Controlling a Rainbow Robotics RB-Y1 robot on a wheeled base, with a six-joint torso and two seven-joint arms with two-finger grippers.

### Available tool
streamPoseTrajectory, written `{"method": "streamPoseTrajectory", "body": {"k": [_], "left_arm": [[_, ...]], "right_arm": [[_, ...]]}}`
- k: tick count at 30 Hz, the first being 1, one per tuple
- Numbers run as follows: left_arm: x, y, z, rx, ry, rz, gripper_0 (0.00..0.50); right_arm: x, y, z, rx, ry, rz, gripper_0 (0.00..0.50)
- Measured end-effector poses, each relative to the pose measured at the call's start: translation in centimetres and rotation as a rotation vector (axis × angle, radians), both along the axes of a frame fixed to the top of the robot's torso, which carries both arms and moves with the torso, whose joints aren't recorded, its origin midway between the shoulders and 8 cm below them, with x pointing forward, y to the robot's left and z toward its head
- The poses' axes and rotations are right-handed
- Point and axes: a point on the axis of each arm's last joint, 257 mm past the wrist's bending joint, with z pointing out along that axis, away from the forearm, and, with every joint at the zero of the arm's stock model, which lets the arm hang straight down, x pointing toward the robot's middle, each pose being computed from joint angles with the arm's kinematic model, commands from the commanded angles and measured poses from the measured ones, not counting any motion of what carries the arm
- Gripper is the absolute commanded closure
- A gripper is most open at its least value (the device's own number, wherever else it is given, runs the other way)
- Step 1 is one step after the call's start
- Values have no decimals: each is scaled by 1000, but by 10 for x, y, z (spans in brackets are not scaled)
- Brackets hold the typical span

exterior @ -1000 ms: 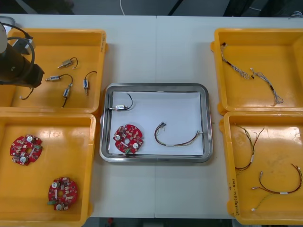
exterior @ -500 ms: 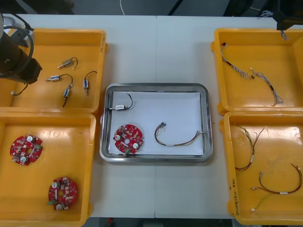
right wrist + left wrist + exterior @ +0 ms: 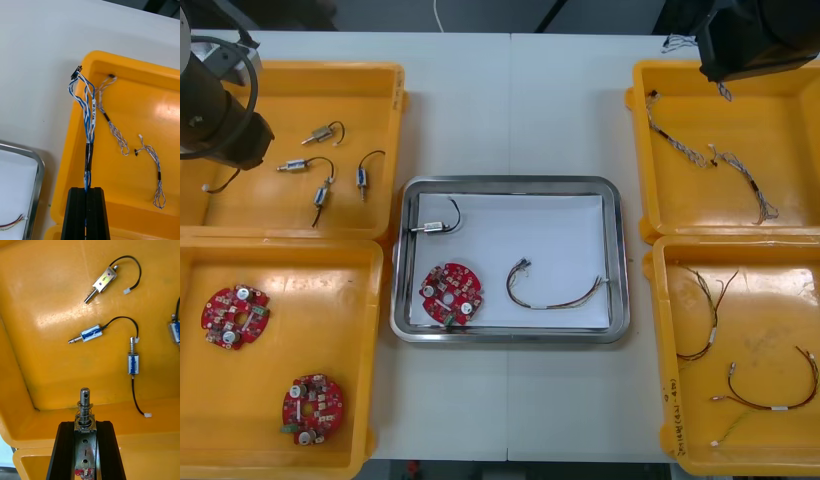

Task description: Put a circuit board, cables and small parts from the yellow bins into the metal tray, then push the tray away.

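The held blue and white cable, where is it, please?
Right wrist view: the cable hangs from the right claw over the far right yellow bin's far inner corner.

The light bench (image 3: 510, 100) carries a metal tray (image 3: 510, 184) at its middle. Two yellow bins (image 3: 290, 215) sit just beside it on the left, and two more yellow bins (image 3: 710, 205) on the right, a little apart from it.

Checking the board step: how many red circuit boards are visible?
3. One circuit board lies in the metal tray; a second board and third board lie in the near left yellow bin.
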Motion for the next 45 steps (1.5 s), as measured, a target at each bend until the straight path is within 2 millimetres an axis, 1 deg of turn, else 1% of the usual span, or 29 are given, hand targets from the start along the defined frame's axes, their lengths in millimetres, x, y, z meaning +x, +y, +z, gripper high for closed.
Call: {"method": "streamPoseTrajectory", "body": {"k": [4, 9, 12, 17, 22, 25, 29, 32, 37, 42, 45], "left_arm": [[1, -12, 2, -13, -17, -16, 498], [3, -31, 4, -31, -38, -46, 498], [4, -42, 5, -42, -49, -64, 499], [4, -57, 10, -55, -74, -91, 499], [4, -66, 15, -75, -97, -87, 498], [4, -70, 16, -112, -109, -48, 500], [4, -72, 16, -154, -117, 6, 497], [4, -72, 16, -156, -117, 9, 498], [4, -72, 16, -156, -117, 9, 499], [4, -72, 16, -156, -117, 8, 497], [4, -72, 16, -156, -117, 8, 499]], "right_arm": [[-8, 26, -4, -50, -7, 114, 500], [-21, 62, -9, -56, -13, 232, 500], [-28, 77, -12, -85, -24, 279, 500], [-43, 101, -32, -203, -19, 418, 500], [-53, 113, -59, -355, 14, 594, 500], [-59, 115, -75, -393, 40, 644, 500], [-67, 117, -96, -466, 68, 731, 500], [-72, 120, -109, -540, 84, 807, 500], [-74, 138, -122, -573, 68, 862, 500], [-72, 157, -129, -574, 31, 901, 500], [-68, 162, -136, -595, 17, 913, 500]]}}
